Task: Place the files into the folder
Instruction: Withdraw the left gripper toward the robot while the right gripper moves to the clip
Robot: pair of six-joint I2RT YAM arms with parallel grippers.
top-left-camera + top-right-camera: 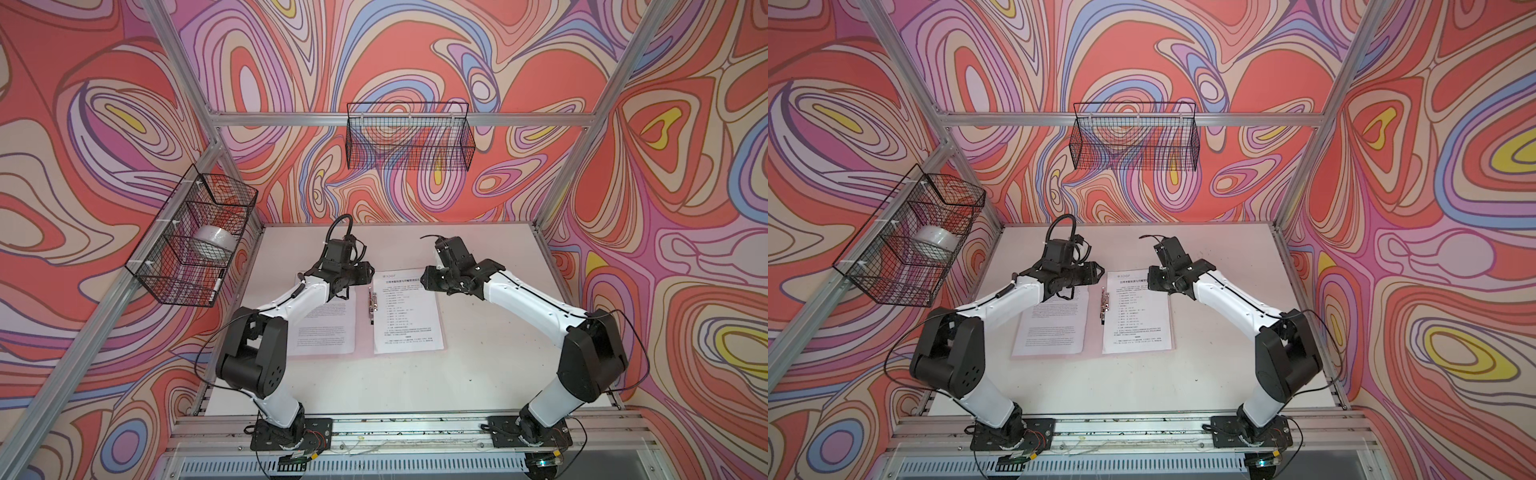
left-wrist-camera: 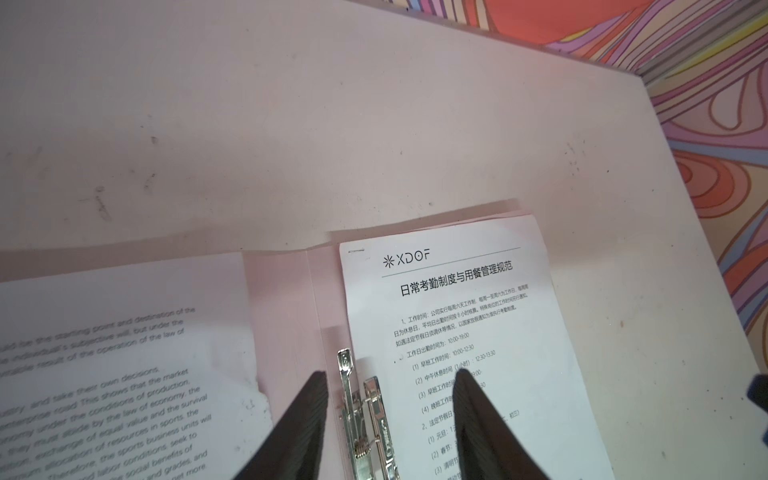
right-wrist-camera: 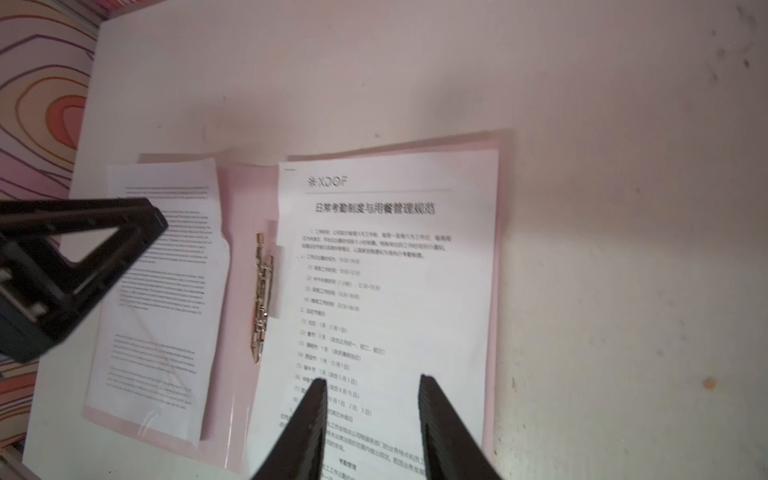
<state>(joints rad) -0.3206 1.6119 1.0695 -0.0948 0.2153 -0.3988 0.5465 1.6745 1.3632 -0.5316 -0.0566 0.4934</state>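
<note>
**Q:** Where do the papers lie?

**A:** Both rest on the open pink folder (image 1: 365,340), which is flat on the table (image 1: 374,386). The paragraph sheet (image 1: 324,328) is on its left half and the list sheet (image 1: 407,320) on its right half. The metal clip (image 1: 371,303) sits on the spine between them.

**Q:** And the fingers?

**A:** The left gripper (image 2: 390,374) hangs over the far end of the spine. Its fingers (image 2: 307,415) are spread, with the clip below the gap, and it grasps nothing. The right gripper (image 3: 372,379) hangs above the list sheet near its far right corner. Its fingers (image 3: 440,424) are apart and empty. No tip touches paper.
</note>
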